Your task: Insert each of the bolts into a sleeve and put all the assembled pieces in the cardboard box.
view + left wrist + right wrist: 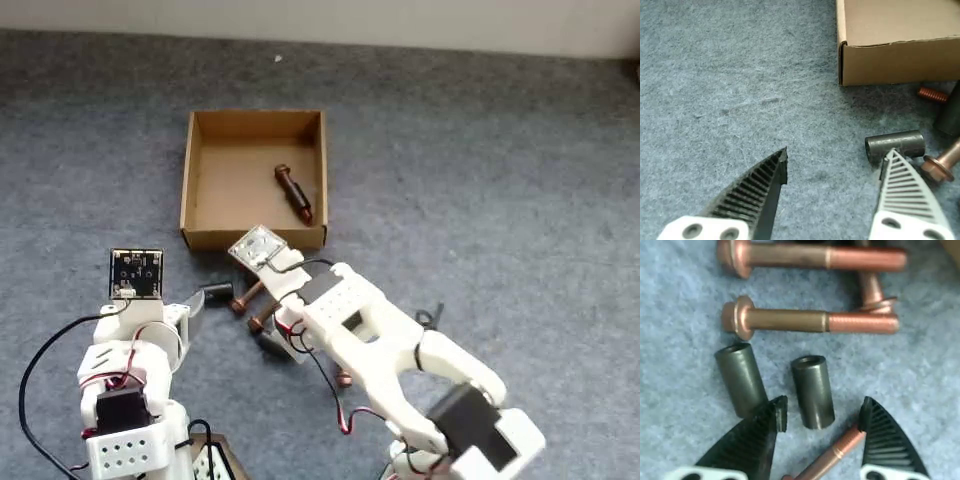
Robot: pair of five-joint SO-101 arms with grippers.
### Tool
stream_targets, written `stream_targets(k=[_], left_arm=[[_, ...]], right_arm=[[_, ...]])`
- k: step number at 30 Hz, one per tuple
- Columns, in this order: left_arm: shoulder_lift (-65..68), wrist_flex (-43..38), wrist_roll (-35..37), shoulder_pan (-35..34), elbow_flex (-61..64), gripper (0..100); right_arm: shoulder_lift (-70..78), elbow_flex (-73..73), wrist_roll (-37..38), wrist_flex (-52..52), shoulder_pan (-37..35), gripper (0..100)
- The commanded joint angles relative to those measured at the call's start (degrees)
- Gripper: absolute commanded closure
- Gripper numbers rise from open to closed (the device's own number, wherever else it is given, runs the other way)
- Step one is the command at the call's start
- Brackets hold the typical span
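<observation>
**Right jaws straddle a sleeve**

The right gripper (822,407) is wide open and empty. A dark sleeve (813,391) lies on the bench (680,340) between its jaws, long axis running along them, so a plain close should pinch its sides. Loose bolts (810,320) lie just beyond. The left gripper (837,155), also wide, has a second sleeve (895,145) at one jaw's tip. In the high view the cardboard box (254,238) sits at twelve o'clock from the bolts.

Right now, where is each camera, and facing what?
High view: overhead, facing down at the cardboard box, left arm and right arm.
Left wrist view: on the left arm, past its open fingers to a sleeve.
Right wrist view: on the right arm, past its open fingers to sleeves and bolts.
Shared: high and left wrist views show the box corner.
</observation>
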Motion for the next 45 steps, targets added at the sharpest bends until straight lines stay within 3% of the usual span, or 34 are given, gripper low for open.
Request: stream_targets(k=[1,7,14,21,23,27,31,40,45], left_arm=[[-0.4,-0.9,-0.4,0.6,1.1,69],[-0.4,-0.9,-0.4,0.6,1.1,69],[-0.4,-0.9,-0.4,0.6,1.1,69],[-0.4,-0.9,-0.4,0.6,1.1,69],[-0.4,-0.9,-0.4,0.6,1.1,69],[-0.4,-0.9,-3.1,0.3,1.0,69],[-0.4,-0.8,-3.4,0.3,0.1,69],[-0.3,5.4,-3.4,1.0,-11.8,69],[0.0,12.1,-6.2,7.3,-21.2,69]], right_arm=[[0.7,-2.1,0.8,-1.1,0.3,77.9],[1.2,-1.9,0.8,-3.1,0.2,79.6],[0.7,-1.5,0.4,-8.0,0.2,99.8],[-11.6,-1.5,0.3,-1.5,0.6,99.3],[-18.5,-1.0,-3.4,1.9,1.5,99.3],[-32.0,1.7,-14.3,5.0,6.4,99.3],[-43.1,8.6,-20.2,3.3,12.8,99.3],[-60.8,29.6,-28.7,-11.5,30.3,99.3],[-66.2,36.0,-33.2,-18.3,35.8,99.3]])
